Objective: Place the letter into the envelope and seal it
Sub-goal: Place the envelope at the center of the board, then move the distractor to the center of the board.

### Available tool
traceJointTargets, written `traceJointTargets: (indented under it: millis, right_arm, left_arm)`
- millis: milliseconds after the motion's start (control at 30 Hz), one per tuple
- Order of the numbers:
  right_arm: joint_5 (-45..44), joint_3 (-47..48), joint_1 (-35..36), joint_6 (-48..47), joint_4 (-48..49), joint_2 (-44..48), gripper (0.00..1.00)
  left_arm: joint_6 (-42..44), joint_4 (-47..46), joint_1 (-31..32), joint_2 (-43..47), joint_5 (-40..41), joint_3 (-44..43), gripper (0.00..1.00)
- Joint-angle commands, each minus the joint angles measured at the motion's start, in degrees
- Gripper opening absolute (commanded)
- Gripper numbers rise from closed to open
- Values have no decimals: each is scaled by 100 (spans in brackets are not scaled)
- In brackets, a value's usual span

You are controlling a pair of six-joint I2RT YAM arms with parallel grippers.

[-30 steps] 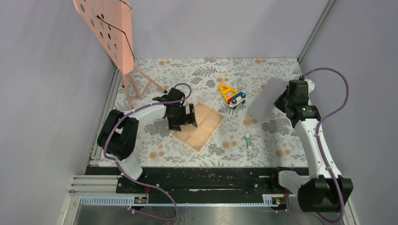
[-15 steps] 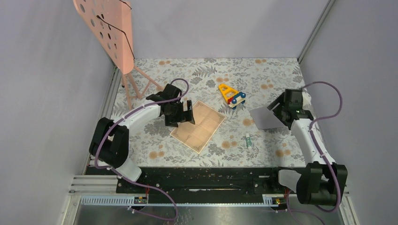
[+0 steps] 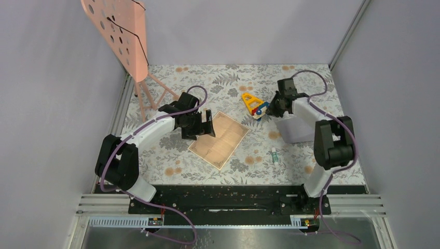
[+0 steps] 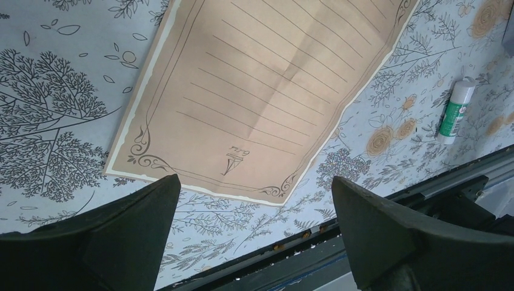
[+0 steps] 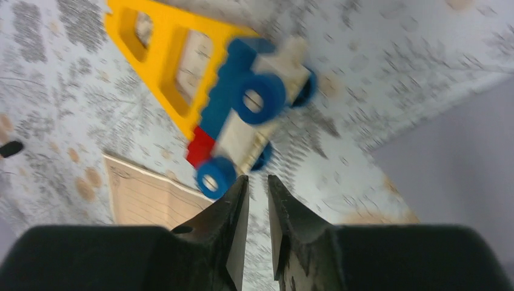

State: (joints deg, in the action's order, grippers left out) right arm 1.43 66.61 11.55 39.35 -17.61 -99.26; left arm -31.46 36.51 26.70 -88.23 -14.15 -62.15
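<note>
The letter (image 3: 220,139) is a tan lined sheet lying flat at mid-table; in the left wrist view the letter (image 4: 267,91) fills the upper middle. My left gripper (image 3: 200,125) hovers over its left edge, and my left gripper (image 4: 254,180) stands wide open with nothing in it. The grey-lilac envelope (image 3: 294,132) lies on the table to the right, and the envelope (image 5: 460,157) shows at the right of the right wrist view. My right gripper (image 3: 270,109) is beside the toy, left of the envelope. In its wrist view my right gripper (image 5: 257,179) shows a narrow gap and nothing between the jaws.
A yellow, blue and red toy (image 3: 256,105) sits just behind the letter's far corner, right by the right fingers. A small green-and-white glue stick (image 3: 274,155) lies in front of the envelope. A pink perforated stand (image 3: 122,41) rises at the back left.
The right gripper let go of the envelope, which dropped flat onto the table. That arm swung left to the toy, and its jaws narrowed. The left gripper barely shifted.
</note>
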Motion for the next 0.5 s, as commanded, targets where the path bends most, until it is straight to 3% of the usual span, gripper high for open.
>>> traceJointTargets:
  millis: [0, 233, 300, 467]
  right_arm:
    - [442, 1019, 87, 114, 47, -678, 25]
    - [646, 3466, 190, 282, -725, -2379, 25]
    - [637, 3559, 190, 344, -539, -2279, 25]
    - [385, 2780, 190, 246, -204, -1355, 29]
  left_arm:
    - [68, 55, -29, 193, -73, -158, 99]
    - [9, 95, -30, 318, 5, -89, 99]
    - [-24, 100, -27, 416, 20, -23, 99]
    - [-28, 76, -28, 500, 11, 76, 99]
